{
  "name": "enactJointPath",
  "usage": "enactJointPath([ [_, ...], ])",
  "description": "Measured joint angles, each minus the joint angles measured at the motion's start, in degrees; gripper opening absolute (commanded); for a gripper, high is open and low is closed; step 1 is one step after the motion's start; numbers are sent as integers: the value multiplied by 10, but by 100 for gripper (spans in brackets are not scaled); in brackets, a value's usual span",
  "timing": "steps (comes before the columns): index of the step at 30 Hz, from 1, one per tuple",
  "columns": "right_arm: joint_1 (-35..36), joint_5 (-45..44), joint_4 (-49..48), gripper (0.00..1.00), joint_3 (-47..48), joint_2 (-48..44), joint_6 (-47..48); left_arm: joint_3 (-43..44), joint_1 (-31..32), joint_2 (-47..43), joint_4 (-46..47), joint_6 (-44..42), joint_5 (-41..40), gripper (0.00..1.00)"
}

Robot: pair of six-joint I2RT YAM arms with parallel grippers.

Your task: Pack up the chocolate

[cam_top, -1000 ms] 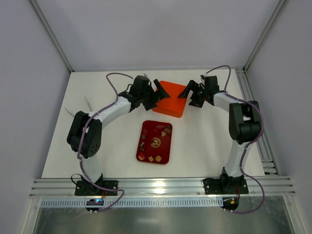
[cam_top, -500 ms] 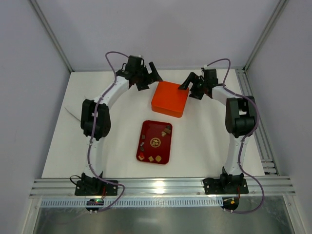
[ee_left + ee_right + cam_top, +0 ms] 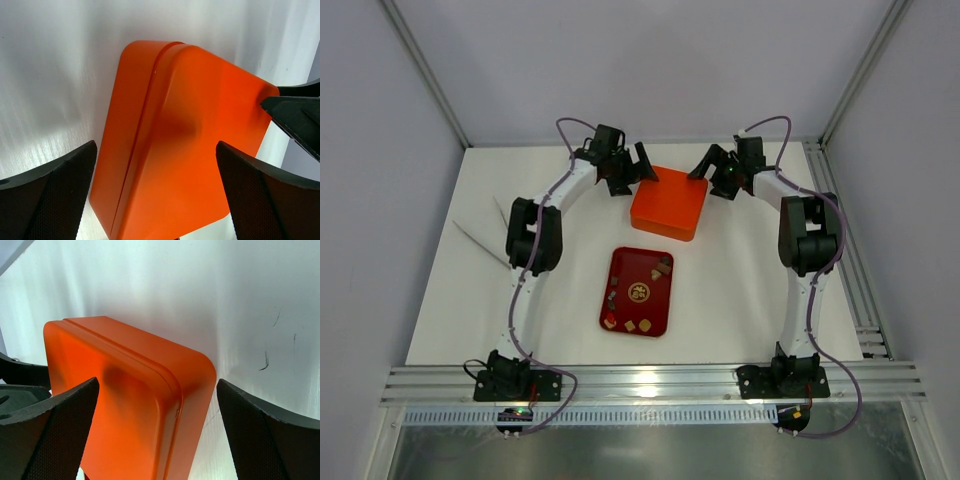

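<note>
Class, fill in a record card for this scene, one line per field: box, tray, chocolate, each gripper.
box: orange, lid shut, beyond the tray
tray: dark red, apart from the box, nearer the arm bases
chocolate: several small pieces, all those visible lie on the tray
left gripper: open, empty, at the box's far left corner
right gripper: open, empty, at the box's far right corner

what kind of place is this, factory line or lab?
Probably a lab test cell: a white table boxed in by grey walls, left arm and right arm bolted to an aluminium rail, plus an orange box and red tray of chocolate.
</note>
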State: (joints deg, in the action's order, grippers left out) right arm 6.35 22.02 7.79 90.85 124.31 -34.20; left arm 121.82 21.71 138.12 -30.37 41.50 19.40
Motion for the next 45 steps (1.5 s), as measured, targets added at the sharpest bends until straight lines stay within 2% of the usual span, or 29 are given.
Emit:
enactJointPath([
  [22, -1, 15, -24, 88, -12, 6, -2, 99, 0, 69, -51, 34, -34, 93],
  [34, -5, 27, -42, 76, -18, 10, -13, 160, 4, 103, -81, 50, -50, 90],
  [45, -9, 40, -79, 65, -38, 10, -27, 160, 16, 104, -82, 53, -62, 87],
])
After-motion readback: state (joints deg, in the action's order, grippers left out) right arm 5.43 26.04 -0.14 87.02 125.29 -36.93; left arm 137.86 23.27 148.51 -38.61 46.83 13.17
